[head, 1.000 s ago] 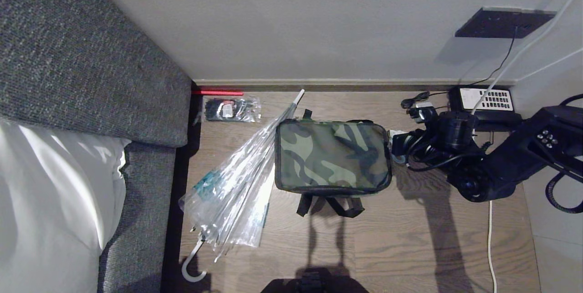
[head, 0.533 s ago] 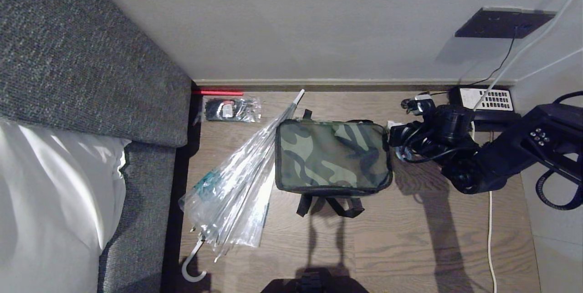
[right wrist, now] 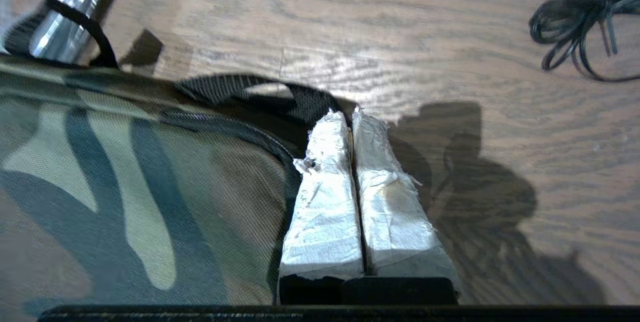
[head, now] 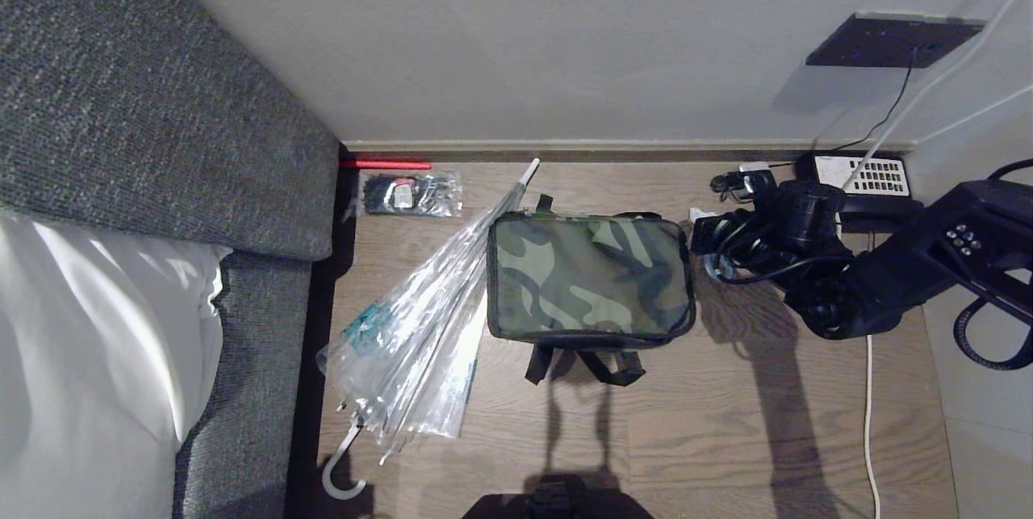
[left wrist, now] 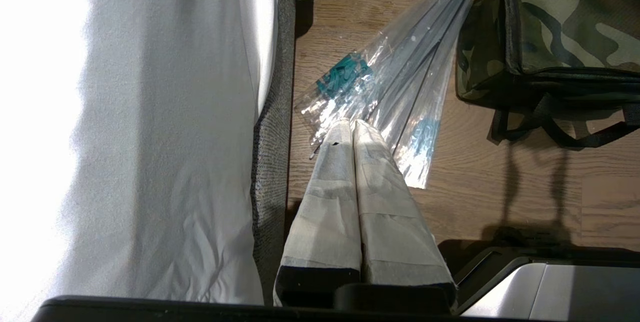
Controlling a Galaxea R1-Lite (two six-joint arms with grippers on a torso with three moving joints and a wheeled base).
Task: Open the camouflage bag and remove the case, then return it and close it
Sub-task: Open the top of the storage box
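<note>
In the head view the camouflage bag [head: 589, 277] lies flat on the wood-grain floor [head: 710, 438], zipped shut, its black straps [head: 585, 366] spilling toward the robot; the case is not visible, presumably inside. The right gripper [head: 700, 238] sits low at the bag's right end near the far corner, likely placed to find the zipper. A folded clear umbrella [head: 420, 325] leans against the bag's left side, a coarse grey sofa [head: 161, 115] beyond it. In the left wrist view the left gripper [left wrist: 345, 126] hangs parked above the umbrella's crinkled plastic, its tape-wrapped fingers pressed together and empty. In the right wrist view the right gripper's fingers [right wrist: 325, 202], wrapped in frayed white tape, are closed on nothing, tips just past the bag's black zipper edging [right wrist: 235, 131] by a webbing loop [right wrist: 250, 86].
</note>
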